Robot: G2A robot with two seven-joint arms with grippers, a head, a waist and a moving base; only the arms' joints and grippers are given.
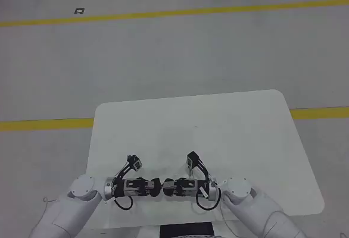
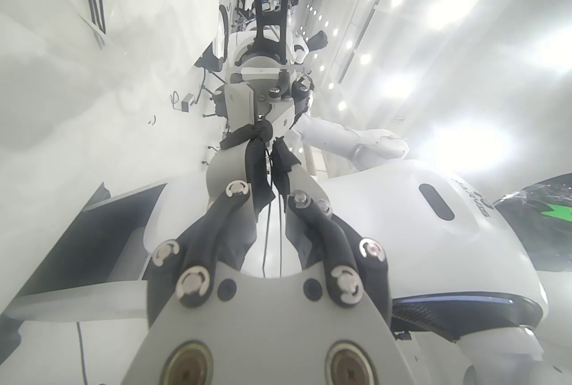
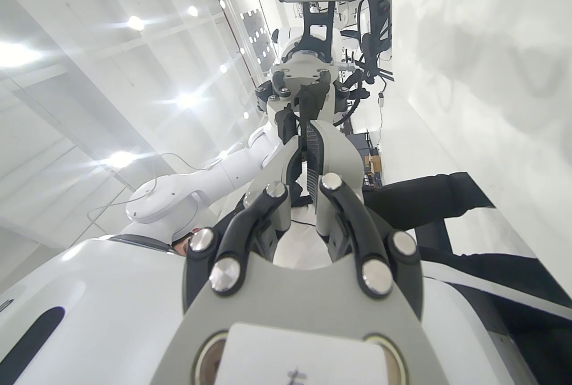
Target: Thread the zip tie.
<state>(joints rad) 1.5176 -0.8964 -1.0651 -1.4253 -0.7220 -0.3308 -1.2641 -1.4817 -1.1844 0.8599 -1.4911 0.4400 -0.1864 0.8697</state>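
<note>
1. Grey floor (image 1: 174, 59) all around, and yellow lines (image 1: 37, 125) ran across it.
2. In the middle sat the white table (image 1: 222, 125), with rounded corners.
3. From the top view, the two grippers lay end to end over the table's near edge, meeting nose to nose.
4. Left gripper (image 2: 263, 143): its black cloth-wrapped fingers (image 2: 252, 170) were drawn in until the tips all but touched. Whether they nipped anything, I could not tell.
5. Right gripper (image 3: 308, 134): pulled in tight too, with only a sliver of gap beside its ribbed pad (image 3: 313, 156). I could not make out anything held there.
6. Smallest of all, thin dark strands (image 2: 267, 221) ran between the left gripper's fingers. They could have been the zip tie or a cable, so I could not tell where the zip tie was.
</note>
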